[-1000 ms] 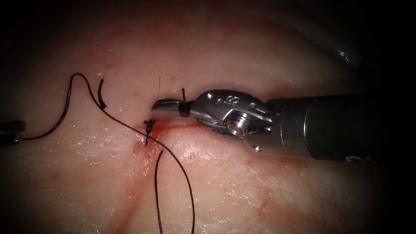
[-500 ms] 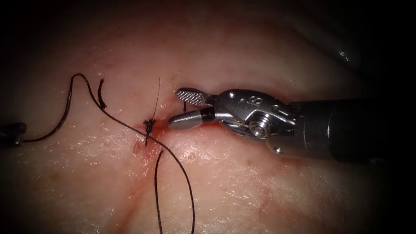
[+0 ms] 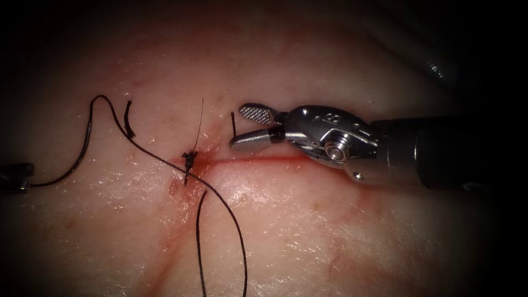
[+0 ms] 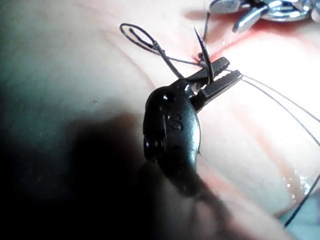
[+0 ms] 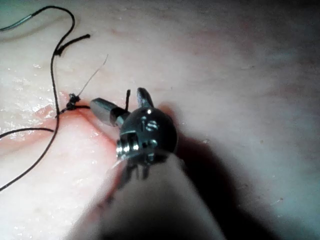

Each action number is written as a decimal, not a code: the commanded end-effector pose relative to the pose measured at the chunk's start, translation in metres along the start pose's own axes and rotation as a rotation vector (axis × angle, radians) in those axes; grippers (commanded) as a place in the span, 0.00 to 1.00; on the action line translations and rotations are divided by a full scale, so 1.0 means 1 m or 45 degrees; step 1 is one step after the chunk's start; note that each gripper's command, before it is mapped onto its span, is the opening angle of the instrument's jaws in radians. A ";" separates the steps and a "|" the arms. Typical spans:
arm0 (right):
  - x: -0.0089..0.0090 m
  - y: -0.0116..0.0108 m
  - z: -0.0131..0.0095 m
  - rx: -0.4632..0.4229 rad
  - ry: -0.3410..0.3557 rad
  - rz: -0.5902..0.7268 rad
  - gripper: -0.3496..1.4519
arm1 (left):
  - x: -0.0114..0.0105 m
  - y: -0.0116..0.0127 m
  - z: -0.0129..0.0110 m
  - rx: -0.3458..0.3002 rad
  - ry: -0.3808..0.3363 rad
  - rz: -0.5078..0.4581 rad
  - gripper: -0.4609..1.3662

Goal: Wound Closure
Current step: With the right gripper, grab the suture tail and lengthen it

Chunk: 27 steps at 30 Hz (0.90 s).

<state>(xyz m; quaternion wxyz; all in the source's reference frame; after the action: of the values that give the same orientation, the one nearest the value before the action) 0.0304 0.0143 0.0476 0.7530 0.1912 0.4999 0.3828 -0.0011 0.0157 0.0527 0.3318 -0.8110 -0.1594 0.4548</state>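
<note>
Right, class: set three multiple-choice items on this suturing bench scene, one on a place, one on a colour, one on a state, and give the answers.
1. In the endoscope view, the knot lies
A. left of the right tool's jaws
B. right of them
C. between them

2. The thread is
A. white
B. black
C. blue

3. The right tool's jaws are
A. shut on the needle
B. shut on the tissue
C. open, holding nothing

Answers:
1 A: the knot sits at the left end of the cut, left of the right tool.
2 B: the thread runs black over the tissue.
3 C: its jaws stand apart. The left tool holds the needle, clear of the tissue.
</note>
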 end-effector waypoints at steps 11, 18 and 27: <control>-0.0023 0.0004 0.0027 -0.032 0.007 0.085 0.64 | 0.0001 0.0000 -0.0001 -0.017 0.000 0.000 0.06; -0.0015 -0.0004 0.0022 -0.030 0.004 0.124 0.00 | 0.0002 0.0000 -0.0003 -0.019 -0.001 -0.002 0.06; -0.0012 -0.0006 0.0020 -0.203 -0.014 0.351 0.00 | 0.0001 -0.0001 -0.0001 -0.017 0.000 0.000 0.06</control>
<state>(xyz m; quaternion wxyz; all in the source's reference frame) 0.0320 0.0132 0.0487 0.7060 0.2020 0.4316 0.5239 -0.0010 0.0157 0.0527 0.3319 -0.8109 -0.1597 0.4547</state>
